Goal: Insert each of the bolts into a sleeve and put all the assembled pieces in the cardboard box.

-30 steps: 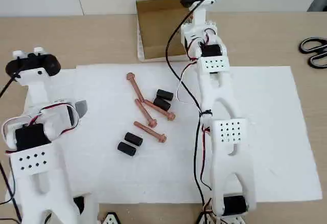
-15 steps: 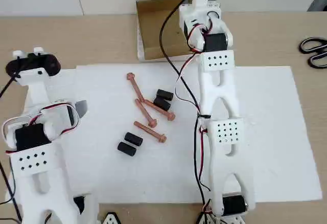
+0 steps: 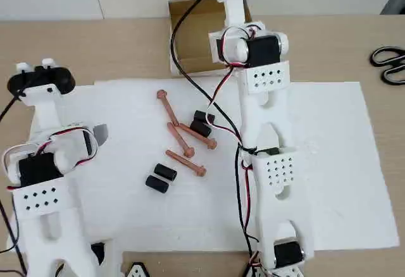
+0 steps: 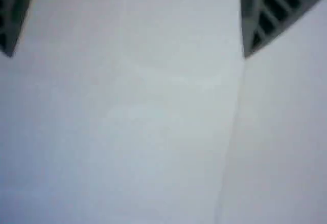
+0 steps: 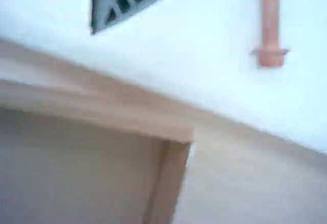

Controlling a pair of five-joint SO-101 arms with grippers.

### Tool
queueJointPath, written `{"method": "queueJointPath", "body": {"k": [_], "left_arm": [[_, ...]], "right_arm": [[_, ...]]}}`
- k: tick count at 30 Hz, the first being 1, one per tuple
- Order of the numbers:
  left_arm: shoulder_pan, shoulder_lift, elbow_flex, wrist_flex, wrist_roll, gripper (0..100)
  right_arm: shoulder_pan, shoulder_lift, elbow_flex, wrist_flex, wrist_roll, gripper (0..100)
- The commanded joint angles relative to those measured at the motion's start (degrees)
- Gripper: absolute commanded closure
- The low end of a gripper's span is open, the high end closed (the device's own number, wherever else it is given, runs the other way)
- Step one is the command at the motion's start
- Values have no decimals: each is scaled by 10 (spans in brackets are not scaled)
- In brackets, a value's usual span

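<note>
Your left gripper (image 4: 127,55) wide open, empty, parked over white sheet (image 3: 329,163); right arm (image 3: 262,78) at cardboard box (image 3: 190,36), likely drop-off, grip can't tell

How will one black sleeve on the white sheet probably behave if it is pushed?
The black sleeve seems a short cylinder lying on its side, so it would probably roll. It looks small, likely light, so a nudge may knock it into the neighbouring sleeve.
</note>
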Motion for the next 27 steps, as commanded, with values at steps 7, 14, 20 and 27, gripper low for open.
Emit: {"method": "queueJointPath", "body": {"k": [7,14,20,27], "left_arm": [[-1,0,-23,50,-1,731],[-2,-1,-27,60,-1,731],[-2,-1,-27,60,-4,731],[-2,-1,-25,55,0,731]], "right_arm": [[-53,-131,-25,34,-3,764],[-60,-208,97,37,1,764],[-60,-416,379,35,1,764],[-61,-664,696,29,-3,764]]}}
